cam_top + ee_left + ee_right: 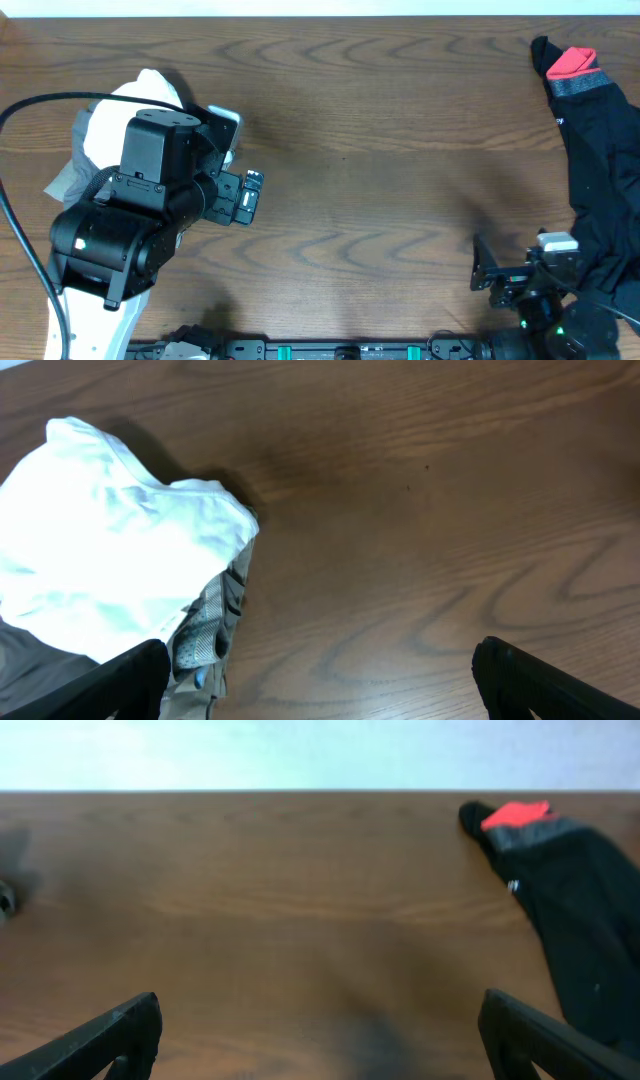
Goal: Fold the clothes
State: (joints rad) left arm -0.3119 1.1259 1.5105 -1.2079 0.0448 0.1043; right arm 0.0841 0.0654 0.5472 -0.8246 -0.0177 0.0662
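Observation:
A crumpled white T-shirt (150, 92) lies in a heap at the table's left, partly hidden under my left arm. In the left wrist view the T-shirt (110, 550) rests on grey-khaki pieces (215, 630); its print is hidden. My left gripper (240, 160) is open and empty just right of the heap, its left finger beside the cloth (320, 675). A black-and-red garment (600, 160) lies along the right edge, with its red part at the far end. My right gripper (520, 262) is open and empty near the front edge, left of that garment (580, 910); its jaws (320, 1025) hold nothing.
The brown wooden table (400, 150) runs between the two heaps. A black cable (20, 110) loops at the far left. The arm bases and a rail sit along the front edge (340, 350).

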